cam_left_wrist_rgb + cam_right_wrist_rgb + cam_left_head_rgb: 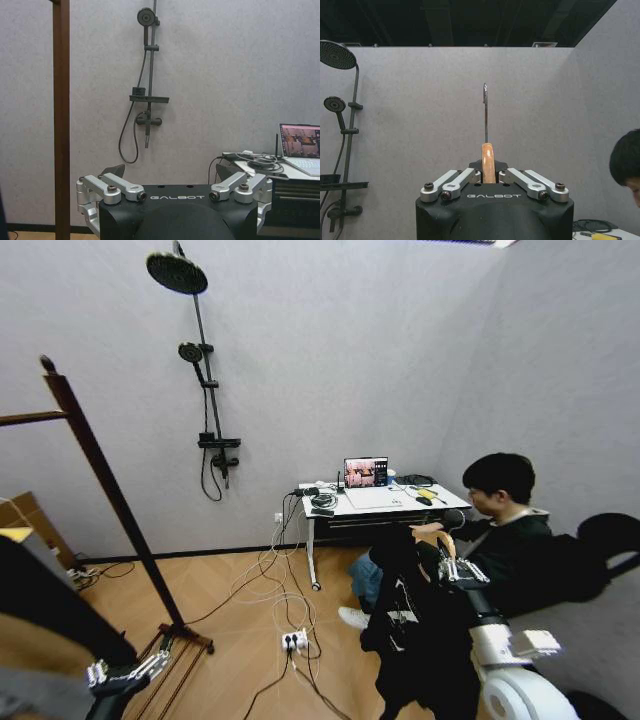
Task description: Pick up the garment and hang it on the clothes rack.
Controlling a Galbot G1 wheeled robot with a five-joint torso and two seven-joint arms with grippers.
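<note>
The garment (410, 635) is black and limp and hangs from a pale wooden hanger (447, 543) at the lower right of the head view. My right gripper (452, 568) is shut on the hanger's neck (488, 159), and the metal hook (485, 112) stands straight up above the gripper (488, 173). The clothes rack (110, 495) stands far off to the left as a dark reddish-brown leaning post with a knob top and a rail (30, 418). My left gripper (125, 675) is low near the rack's base, open and holding nothing. In the left wrist view the gripper (170, 175) faces the wall, with the post (61, 120) beside it.
A person (505, 530) sits at a small white desk (385, 502) with a laptop, right behind the garment. Cables and a power strip (293, 640) lie on the wooden floor between me and the desk. A shower fitting (205, 390) hangs on the back wall.
</note>
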